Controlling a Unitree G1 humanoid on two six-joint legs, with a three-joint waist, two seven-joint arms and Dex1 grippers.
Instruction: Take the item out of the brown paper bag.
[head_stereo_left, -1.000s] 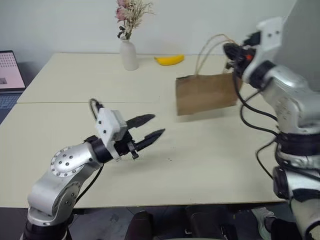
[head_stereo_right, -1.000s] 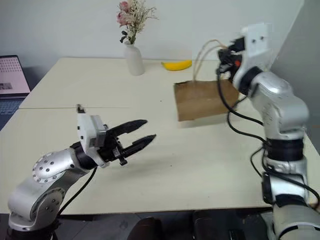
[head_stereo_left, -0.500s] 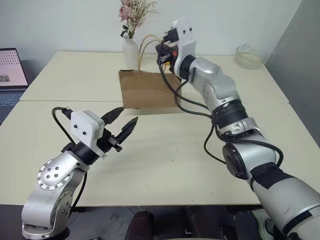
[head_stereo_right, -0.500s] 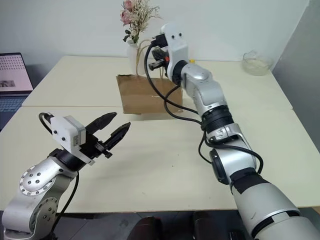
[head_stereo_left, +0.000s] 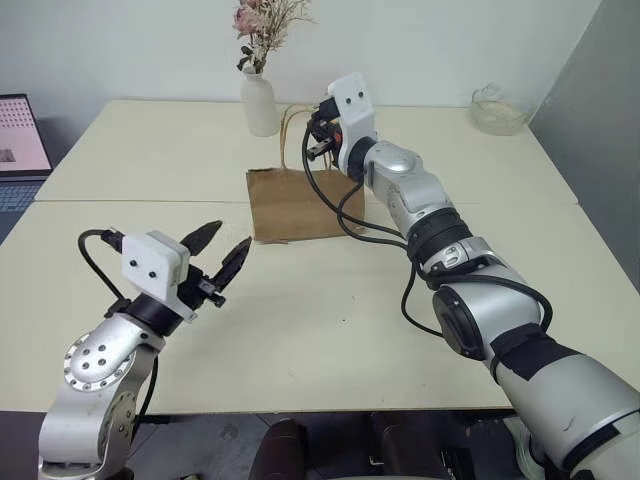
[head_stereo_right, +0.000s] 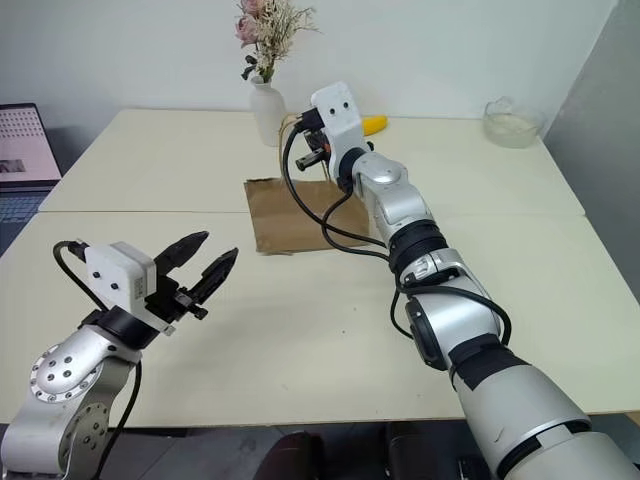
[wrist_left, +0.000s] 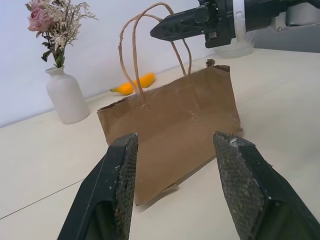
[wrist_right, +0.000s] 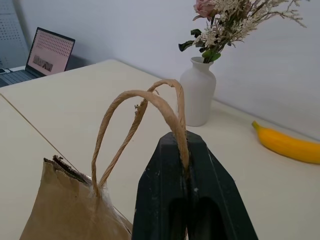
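Lower left of the head view: left gripper (head_stereo_left: 222, 250), fingers spread and empty, aimed toward the brown paper bag (head_stereo_left: 300, 203). Centre, slightly above middle: bag upright on the table (head_stereo_left: 330, 330), its twine handles (wrist_right: 145, 107) held up. Just right of that, upper centre: right gripper (wrist_right: 186, 160) clamped on the handles. Item not visible, so place inside the bag unclear. Behind: vase (head_stereo_left: 258, 103), banana (head_stereo_right: 374, 124).
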